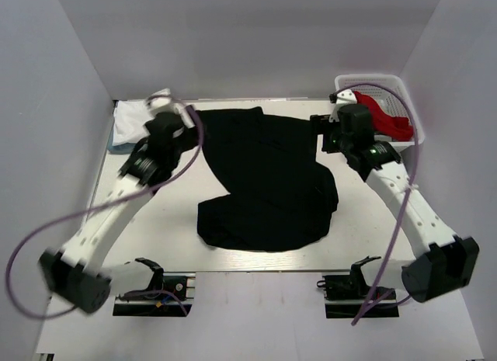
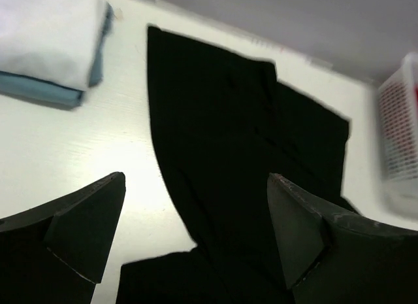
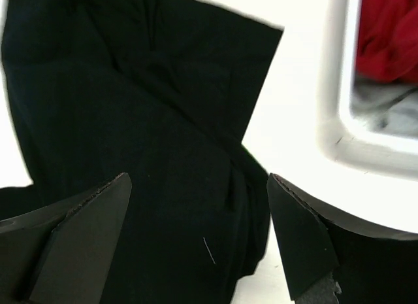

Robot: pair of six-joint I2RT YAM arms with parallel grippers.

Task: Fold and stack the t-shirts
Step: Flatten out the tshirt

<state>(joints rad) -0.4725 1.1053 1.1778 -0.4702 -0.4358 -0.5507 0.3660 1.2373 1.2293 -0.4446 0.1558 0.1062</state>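
You've got the white table (image 1: 155,229) under everything. The black t-shirt (image 1: 264,182) lies on its middle, rumpled and partly doubled over, with a lumpy near hem and a straighter far edge near the back of the table. Your left arm (image 1: 116,206) reaches to the shirt's far left corner and your right arm (image 1: 404,198) to its far right side. The white mesh basket (image 1: 373,79) sits in the far right corner, just beside the right wrist and apart from the shirt. The folded stack is at the far left corner: a white t-shirt (image 2: 46,29) on top of a light blue-grey t-shirt (image 2: 39,91), near the black one but not touching it. Red cloth (image 1: 384,116) lies in the basket. Your left gripper (image 2: 194,212) is released, fingers spread wide, with only shirt and bare table between them. Your right gripper (image 3: 199,206) is released too, jaws wide over black cloth, gripping nothing.
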